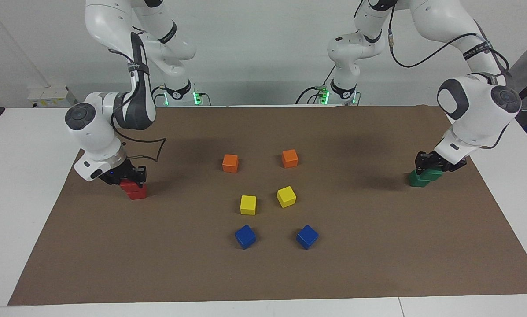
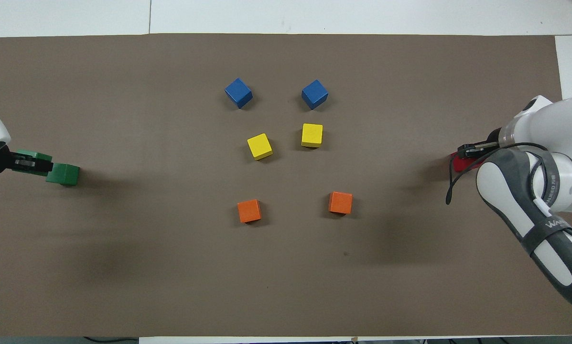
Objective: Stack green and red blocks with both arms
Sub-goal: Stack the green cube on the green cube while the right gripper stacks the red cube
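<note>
- Table (image 1: pixel 8 185): white, covered by a brown mat (image 1: pixel 263 273) on which every cube but the two held ones lies.
- My right arm (image 1: pixel 113 119): it reaches down at its own end of the mat.
- My left arm (image 1: pixel 474 105): it reaches down at the other end.
- My right gripper (image 1: pixel 129 176): over the lower red cube (image 1: pixel 136 193), fingers closed on the upper red cube (image 1: pixel 129 185), which sits on the lower one, slightly offset.
- My left gripper (image 1: pixel 435 164): over the lower green cube (image 1: pixel 418 179), fingers closed on the upper green cube (image 1: pixel 431 173), which overlaps it; I cannot tell whether the two touch.
- Orange cubes (image 1: pixel 230 163) (image 1: pixel 289 158): mid-mat, nearest the robots.
- Yellow cubes (image 1: pixel 248 204) (image 1: pixel 286 196): farther out.
- Blue cubes (image 1: pixel 245 236) (image 1: pixel 307 236): farthest from the robots.
</note>
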{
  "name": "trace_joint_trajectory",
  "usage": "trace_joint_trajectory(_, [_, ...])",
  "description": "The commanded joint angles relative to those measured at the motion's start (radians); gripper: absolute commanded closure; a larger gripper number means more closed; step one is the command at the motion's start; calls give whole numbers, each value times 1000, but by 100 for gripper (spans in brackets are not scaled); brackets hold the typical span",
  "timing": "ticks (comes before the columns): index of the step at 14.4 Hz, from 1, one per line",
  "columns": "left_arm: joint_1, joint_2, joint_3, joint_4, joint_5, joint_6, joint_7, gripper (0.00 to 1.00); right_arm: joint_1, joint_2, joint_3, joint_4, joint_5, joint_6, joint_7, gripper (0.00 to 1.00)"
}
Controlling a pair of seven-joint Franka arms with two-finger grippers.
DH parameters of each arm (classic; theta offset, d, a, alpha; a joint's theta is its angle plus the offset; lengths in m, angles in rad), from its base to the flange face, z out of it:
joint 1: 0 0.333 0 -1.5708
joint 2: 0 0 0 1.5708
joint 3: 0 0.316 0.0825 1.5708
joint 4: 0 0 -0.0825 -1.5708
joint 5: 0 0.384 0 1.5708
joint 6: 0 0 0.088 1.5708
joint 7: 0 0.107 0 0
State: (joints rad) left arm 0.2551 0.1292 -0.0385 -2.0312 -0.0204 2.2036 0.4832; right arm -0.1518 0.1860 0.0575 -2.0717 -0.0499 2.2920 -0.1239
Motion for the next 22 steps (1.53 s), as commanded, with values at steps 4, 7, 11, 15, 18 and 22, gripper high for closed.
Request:
trace_joint_trajectory(4, [1,-45,-11,-113,-16,123,20,100,-17,-36,10,-50,13,30,12,100])
trace_joint_trajectory(7, [4,-36,-11,-135,-18,171,35,100,-17,-37,10,-56,13,30,13,100])
trace_joint_trajectory(11, [4,-10,-9,-135,-23,202,37,100,-18,-37,10,-56,13,30,12,100])
trace_joint_trajectory(15, [12,4,-9,-135,-23,212,38,100,-31,-36,10,-59,13,59,6,100])
trace_joint_trajectory(18, [13,6,-9,-135,-24,215,37,100,-31,-37,10,-74,13,86,7,100])
trace_joint_trajectory(22, [18,18,-9,-136,-24,214,46,98,-29,-37,10,-76,13,86,10,100])
